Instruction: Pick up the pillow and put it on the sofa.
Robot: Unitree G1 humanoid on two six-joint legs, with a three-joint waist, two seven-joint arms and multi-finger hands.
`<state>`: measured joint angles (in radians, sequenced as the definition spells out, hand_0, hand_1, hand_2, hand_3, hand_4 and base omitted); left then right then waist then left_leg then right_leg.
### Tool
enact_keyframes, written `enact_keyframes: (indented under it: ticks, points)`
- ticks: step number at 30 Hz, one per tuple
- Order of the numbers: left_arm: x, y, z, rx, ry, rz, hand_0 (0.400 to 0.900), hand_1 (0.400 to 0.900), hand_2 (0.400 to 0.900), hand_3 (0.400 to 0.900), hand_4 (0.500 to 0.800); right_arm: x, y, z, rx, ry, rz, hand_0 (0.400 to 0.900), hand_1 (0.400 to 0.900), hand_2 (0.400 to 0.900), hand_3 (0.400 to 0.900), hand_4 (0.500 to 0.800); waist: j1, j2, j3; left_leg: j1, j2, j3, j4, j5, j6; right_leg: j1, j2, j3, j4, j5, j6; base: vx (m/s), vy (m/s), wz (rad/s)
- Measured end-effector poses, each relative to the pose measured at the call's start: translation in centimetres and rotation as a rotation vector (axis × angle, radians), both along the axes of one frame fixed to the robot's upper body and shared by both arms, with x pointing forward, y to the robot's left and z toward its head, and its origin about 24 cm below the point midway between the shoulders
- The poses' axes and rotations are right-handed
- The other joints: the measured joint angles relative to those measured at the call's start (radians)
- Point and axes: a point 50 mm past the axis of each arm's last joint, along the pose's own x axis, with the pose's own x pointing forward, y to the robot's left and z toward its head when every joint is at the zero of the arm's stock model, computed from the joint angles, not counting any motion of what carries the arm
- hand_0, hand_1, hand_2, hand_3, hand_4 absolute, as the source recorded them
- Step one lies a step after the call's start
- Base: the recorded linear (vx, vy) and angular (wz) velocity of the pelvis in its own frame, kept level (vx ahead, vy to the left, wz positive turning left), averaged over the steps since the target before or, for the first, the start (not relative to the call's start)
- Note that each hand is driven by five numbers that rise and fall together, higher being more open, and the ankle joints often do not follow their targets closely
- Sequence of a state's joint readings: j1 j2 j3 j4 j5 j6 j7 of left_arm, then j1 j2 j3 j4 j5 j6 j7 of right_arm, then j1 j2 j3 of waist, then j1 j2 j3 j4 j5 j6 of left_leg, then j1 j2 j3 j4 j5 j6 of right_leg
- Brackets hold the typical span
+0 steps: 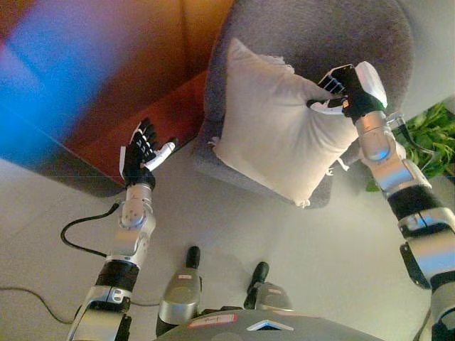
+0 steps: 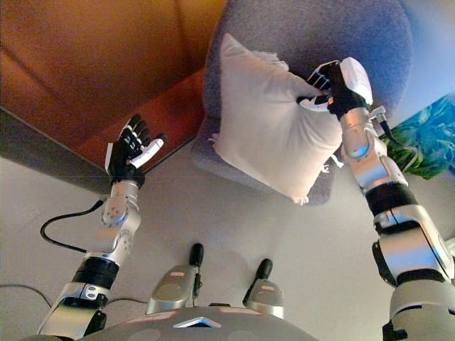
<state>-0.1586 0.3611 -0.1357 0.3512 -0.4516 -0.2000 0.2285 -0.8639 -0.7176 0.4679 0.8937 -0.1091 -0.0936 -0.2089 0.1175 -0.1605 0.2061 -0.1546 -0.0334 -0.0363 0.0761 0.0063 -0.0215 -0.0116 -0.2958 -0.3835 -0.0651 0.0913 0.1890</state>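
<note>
The pillow (image 1: 274, 131) leans on the sofa (image 1: 320, 32); right hand (image 1: 348, 89) fingers pinch its edge. Left hand (image 1: 142, 153), left of the sofa, has its fingers apart.

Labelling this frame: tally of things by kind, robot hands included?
pillow: 1
sofa: 1
plant: 1
hands: 2, the left hand open in the air, the right hand at the pillow's upper corner
Total: 5
</note>
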Motion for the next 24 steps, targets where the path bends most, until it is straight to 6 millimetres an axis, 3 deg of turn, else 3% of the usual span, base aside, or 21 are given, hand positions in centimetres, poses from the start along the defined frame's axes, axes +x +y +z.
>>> enact_keyframes:
  ticks: [1, 2, 7, 11, 20, 24]
  points:
    - [-0.3, 0.1, -0.4, 0.0, 0.016, -0.002, 0.9, 0.9, 0.9, 0.9, 0.8, 0.1, -0.3, 0.5, 0.009, -0.009, -0.022, 0.488, 0.488, 0.488, 0.488, 0.553, 0.005, 0.004, -0.001, -0.014, 0.002, -0.009, -0.006, 0.008, -0.002, -0.009, 0.004, -0.001, 0.0, 0.0, 0.0, -0.08, -0.144, 0.64]
    - [-0.5, 0.0, -0.9, -0.008, 0.032, -0.014, 0.9, 0.9, 0.9, 0.9, 0.8, 0.3, -0.9, 0.8, 0.025, -0.019, -0.052, 0.9, 0.9, 0.9, 0.9, 0.8, 0.019, 0.009, 0.002, -0.025, 0.006, -0.018, -0.01, 0.012, -0.005, -0.021, 0.003, -0.008, 0.002, 0.0, -0.004, -0.03, -0.065, 0.39]
    - [-1.2, -0.9, -2.1, -0.037, 0.079, -0.126, 0.9, 0.9, 0.9, 0.9, 0.8, -0.5, -6.9, 4.3, -0.009, -0.016, -0.324, 0.9, 0.9, 0.9, 0.9, 0.8, 0.097, 0.056, 0.007, -0.114, 0.008, -0.084, -0.02, 0.044, -0.016, -0.063, 0.021, -0.062, -0.021, 0.006, -0.014, 0.02, -0.046, 0.22]
    - [-2.5, 0.3, -3.0, -0.042, 0.123, -0.106, 0.9, 0.9, 0.9, 0.9, 0.8, -0.9, -8.0, 7.3, 0.001, -0.106, -0.364, 0.9, 0.9, 0.9, 0.9, 0.8, 0.136, 0.098, 0.013, -0.112, 0.005, -0.105, -0.027, 0.045, -0.015, -0.053, 0.023, -0.078, -0.021, 0.006, -0.014, 0.04, -0.016, 0.17]
    - [-2.4, 0.7, -2.7, -0.02, 0.119, -0.114, 0.9, 0.9, 0.9, 0.9, 0.8, 0.0, -6.0, 10.1, 0.058, -0.24, -0.289, 0.9, 0.9, 0.9, 0.9, 0.8, 0.136, 0.103, 0.017, -0.074, -0.004, -0.127, -0.038, 0.056, -0.013, -0.007, 0.02, -0.098, -0.021, 0.006, -0.014, 0.03, 0.018, -0.05]
    - [-2.2, 0.9, -2.5, -0.012, 0.114, -0.093, 0.9, 0.9, 0.9, 0.9, 0.8, 0.7, -1.8, 11.0, 0.232, -0.383, -0.114, 0.9, 0.9, 0.9, 0.9, 0.8, 0.11, 0.103, 0.017, -0.049, -0.004, -0.103, -0.052, 0.064, -0.011, -0.002, 0.017, -0.085, -0.021, 0.006, -0.014, 0.02, 0.057, -0.33]
